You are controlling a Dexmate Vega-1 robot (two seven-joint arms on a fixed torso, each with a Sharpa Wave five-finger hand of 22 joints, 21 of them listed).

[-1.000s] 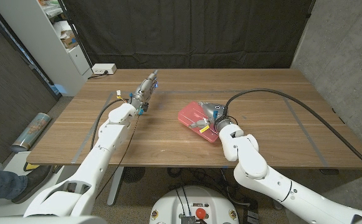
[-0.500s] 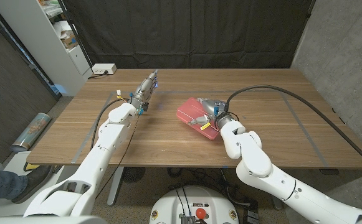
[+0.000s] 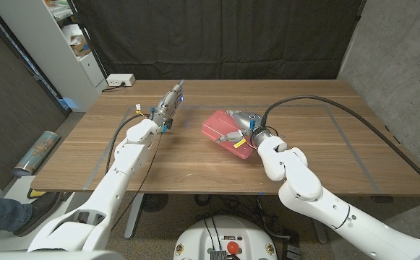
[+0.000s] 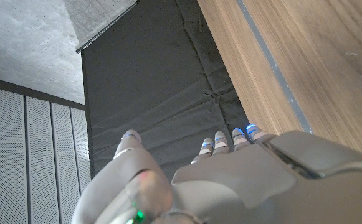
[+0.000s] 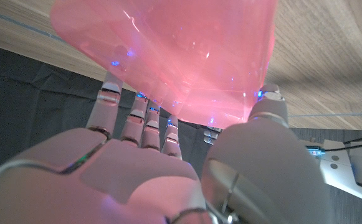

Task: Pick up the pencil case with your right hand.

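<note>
A translucent pink pencil case (image 3: 224, 133) is in the middle of the wooden table (image 3: 325, 152), tilted, with its near end raised. My right hand (image 3: 243, 127) grips it from the right side. Seen through the right wrist camera, the pink case (image 5: 181, 50) lies between the fingers (image 5: 134, 118) on one side and the thumb (image 5: 268, 112) on the other. My left hand (image 3: 169, 102) stays at the table's far left part, away from the case, fingers stretched out and holding nothing; the same left hand (image 4: 230, 180) appears from behind in the left wrist view.
A white power strip (image 3: 121, 80) sits at the table's far left corner. White shelving (image 3: 65, 43) stands beyond it. A black cable (image 3: 340, 119) loops over the right half of the table. Black curtain (image 3: 217, 36) hangs behind.
My right hand has risen a little with the pencil case, which has tipped up more. The left arm has stayed still.
</note>
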